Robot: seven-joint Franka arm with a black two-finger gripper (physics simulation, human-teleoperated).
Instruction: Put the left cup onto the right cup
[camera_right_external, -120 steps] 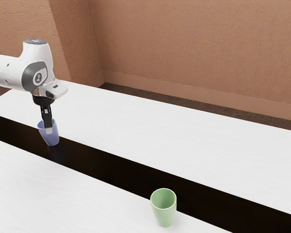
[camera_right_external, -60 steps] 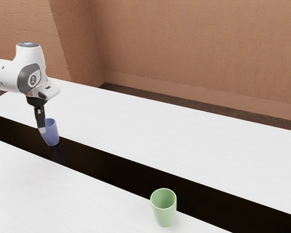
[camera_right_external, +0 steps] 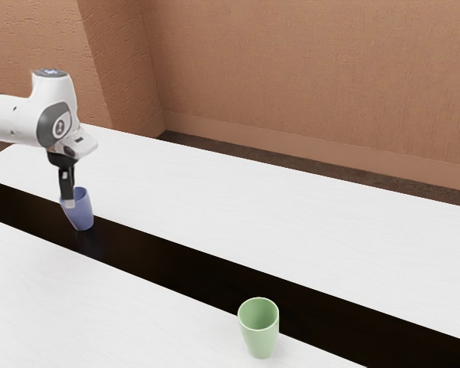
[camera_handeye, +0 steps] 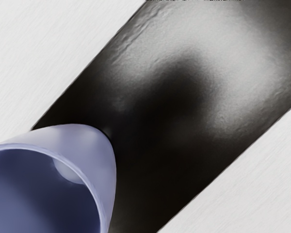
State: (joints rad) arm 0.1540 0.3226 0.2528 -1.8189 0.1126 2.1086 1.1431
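A pale blue cup point(camera_right_external: 81, 212) stands on the dark stripe point(camera_right_external: 184, 268) at the exterior view's left. My gripper point(camera_right_external: 65, 201) reaches down from above and sits at the cup's rim on the side toward the exterior view's left. In the wrist view the blue cup point(camera_handeye: 63, 184) looms large right under my hand, its open mouth and rim showing over the dark stripe point(camera_handeye: 194, 107). A green cup point(camera_right_external: 258, 327) stands upright far off toward the exterior view's lower right, on the near white tabletop point(camera_right_external: 77, 307).
The white tabletop point(camera_right_external: 291, 215) stretches wide on both sides of the dark stripe. A brown wall point(camera_right_external: 307, 69) rises behind the table's far edge. Nothing stands between the two cups.
My hand shifted from over the cup's middle toward the exterior view's left, ending at the cup's rim. The blue cup stayed as it was. The green cup stayed put.
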